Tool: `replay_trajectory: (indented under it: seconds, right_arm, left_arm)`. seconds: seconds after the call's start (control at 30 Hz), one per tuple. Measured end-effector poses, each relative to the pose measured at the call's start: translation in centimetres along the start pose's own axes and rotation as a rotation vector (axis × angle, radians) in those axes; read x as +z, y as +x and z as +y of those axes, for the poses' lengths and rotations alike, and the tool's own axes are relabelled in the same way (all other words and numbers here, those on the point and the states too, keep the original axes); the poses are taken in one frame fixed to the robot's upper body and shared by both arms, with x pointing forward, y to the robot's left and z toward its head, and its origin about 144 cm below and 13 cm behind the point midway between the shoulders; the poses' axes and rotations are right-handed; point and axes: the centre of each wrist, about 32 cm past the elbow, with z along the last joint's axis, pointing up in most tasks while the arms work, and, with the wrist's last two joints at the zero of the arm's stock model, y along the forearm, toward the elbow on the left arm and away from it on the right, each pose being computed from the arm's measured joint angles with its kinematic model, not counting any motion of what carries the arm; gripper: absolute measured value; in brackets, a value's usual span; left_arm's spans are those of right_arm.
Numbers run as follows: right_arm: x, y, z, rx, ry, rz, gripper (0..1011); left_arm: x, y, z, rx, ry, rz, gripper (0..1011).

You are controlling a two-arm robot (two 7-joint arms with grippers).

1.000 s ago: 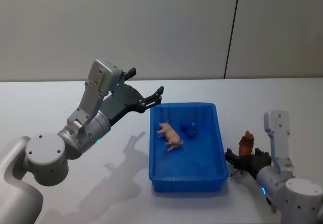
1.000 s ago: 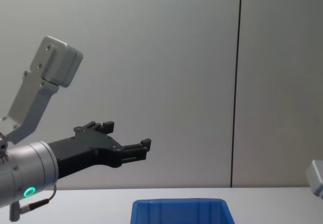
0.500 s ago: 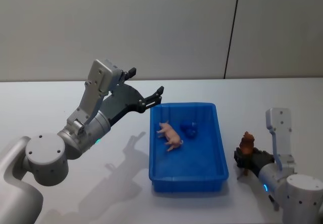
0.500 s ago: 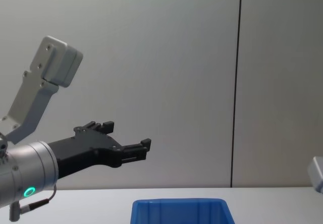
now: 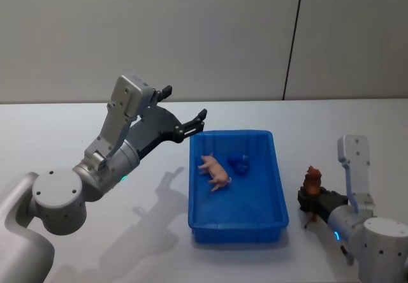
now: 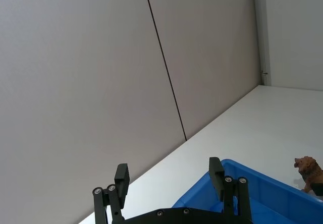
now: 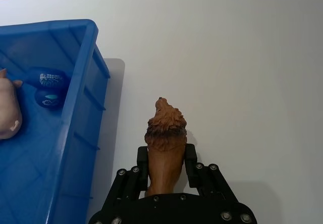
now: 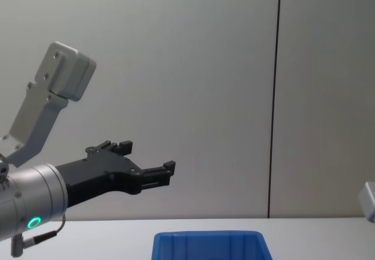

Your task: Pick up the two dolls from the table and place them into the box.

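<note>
— Done so far? Pink pig doll (image 5: 214, 170) lying inside the box (image 5: 237, 222).
— Left? Brown lion doll (image 7: 164, 141) clamped in right end effector (image 7: 166, 163), just right of the box. Left end effector (image 5: 186, 111) spread, empty, above box's left rim.

Plain grey room, evenly lit.
A pale grey wall (image 5: 191, 34) is standing behind the work, a thin dark seam (image 8: 274, 96) running down it, and a white frame (image 6: 262, 32) is showing in one corner.

Head camera high, looking down — chest camera low, level, perhaps nearer — shared: the box (image 5: 237, 184).
</note>
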Motion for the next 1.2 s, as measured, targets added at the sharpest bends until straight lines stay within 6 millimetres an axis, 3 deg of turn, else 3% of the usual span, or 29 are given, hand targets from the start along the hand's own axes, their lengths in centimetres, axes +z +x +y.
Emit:
replay_trajectory:
  seconds: [0.53,1.2]
  right_arm:
    - [1.4,-0.1,-0.7,0.056,0.132,-0.064,407]
    - [4.3,-1.2,-1.9,0.272,0.392,-0.212,407]
  left_arm:
    - [0.0,0.0,0.0,0.000,0.000,0.000,1001]
    - [0.0,0.0,0.0,0.000,0.000,0.000,1001]
